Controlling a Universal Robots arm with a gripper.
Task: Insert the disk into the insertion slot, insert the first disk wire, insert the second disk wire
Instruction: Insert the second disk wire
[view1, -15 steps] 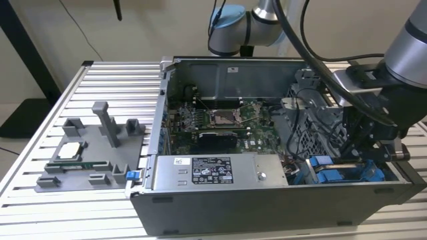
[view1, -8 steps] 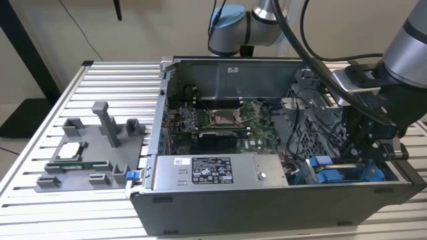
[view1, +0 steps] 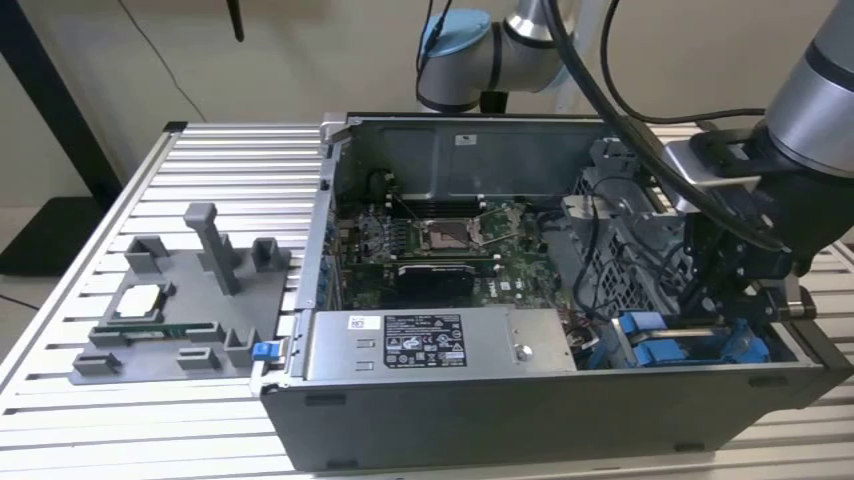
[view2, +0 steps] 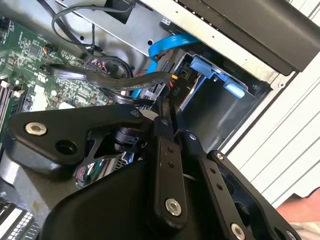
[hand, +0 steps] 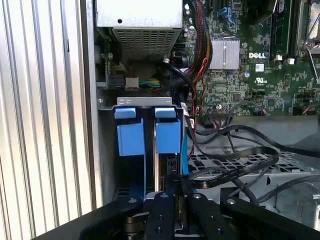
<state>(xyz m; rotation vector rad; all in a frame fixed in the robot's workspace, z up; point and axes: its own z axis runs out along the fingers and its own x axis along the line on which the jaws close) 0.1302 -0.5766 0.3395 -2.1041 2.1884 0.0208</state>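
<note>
Just beside the pincer (hand: 172, 200), the insertion slot (hand: 147, 137).

The insertion slot (hand: 145, 150), a narrow grey metal drive bay with bright blue plastic rails and tabs, sits in the corner of the open grey computer case (view1: 534, 400), just beside the grey labelled power-supply box (view1: 441, 345) and against the case's side wall. In the first wrist view two blue carrier fronts stand upright side by side in the bay. A blue flat cable (view2: 165, 47) curves over the slot (view2: 210, 85) toward the case interior.
</note>
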